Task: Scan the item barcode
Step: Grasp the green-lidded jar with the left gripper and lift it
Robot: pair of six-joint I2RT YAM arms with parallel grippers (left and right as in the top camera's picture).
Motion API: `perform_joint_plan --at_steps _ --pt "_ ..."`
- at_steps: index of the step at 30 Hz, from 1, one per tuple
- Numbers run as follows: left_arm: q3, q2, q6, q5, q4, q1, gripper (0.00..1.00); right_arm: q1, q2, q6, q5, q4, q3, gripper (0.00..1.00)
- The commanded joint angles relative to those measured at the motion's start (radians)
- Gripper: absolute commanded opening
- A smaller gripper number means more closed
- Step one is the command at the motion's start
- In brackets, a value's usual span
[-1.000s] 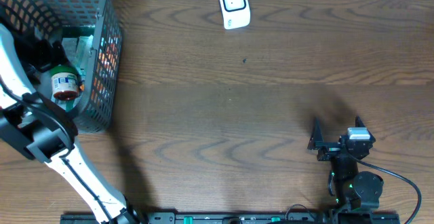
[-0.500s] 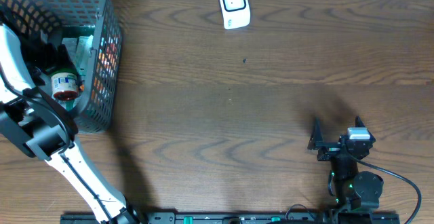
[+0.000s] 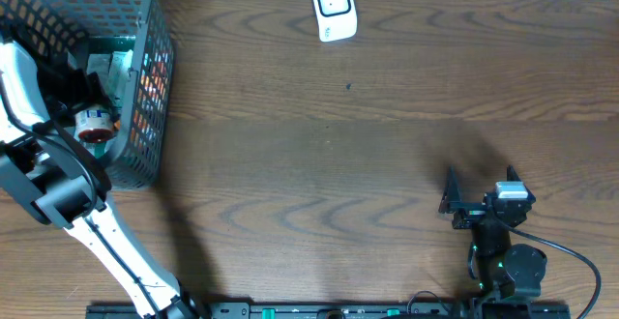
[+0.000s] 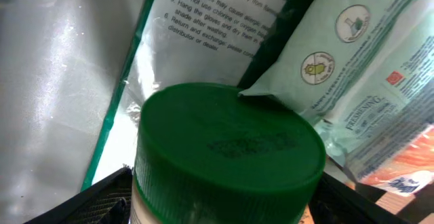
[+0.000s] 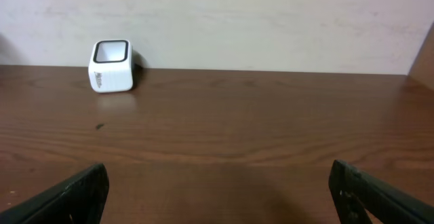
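Left gripper [image 4: 220, 190]: jaws spread astride the green-lidded jar [image 4: 227, 146] in the basket [image 3: 150, 77], placed to catch it below the lid; whether they pinch yet, I cannot tell
Right gripper [image 5: 218, 176]: jaws wide, nothing between; scanner [image 5: 112, 66] far ahead
Views: the left wrist alone shows a packet [image 4: 352, 54] leaning on the lid; the overhead alone shows the jar well apart from the scanner

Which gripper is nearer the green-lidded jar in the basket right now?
Left. The left gripper is down inside the basket with its fingers on either side of the jar; the right gripper hangs open at the table's opposite side, well away.
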Motion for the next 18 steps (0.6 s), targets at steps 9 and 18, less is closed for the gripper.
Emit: perform_joint_plan --at_steps 9,18 --pt "-0.034 0.017 0.010 0.037 0.023 -0.002 0.89 -0.003 -0.005 0.006 0.006 -0.004 -0.001 0.99" --pt "-0.063 0.006 0.009 0.036 0.061 -0.001 0.63 -0.003 -0.005 0.006 0.006 -0.004 -0.001 0.99"
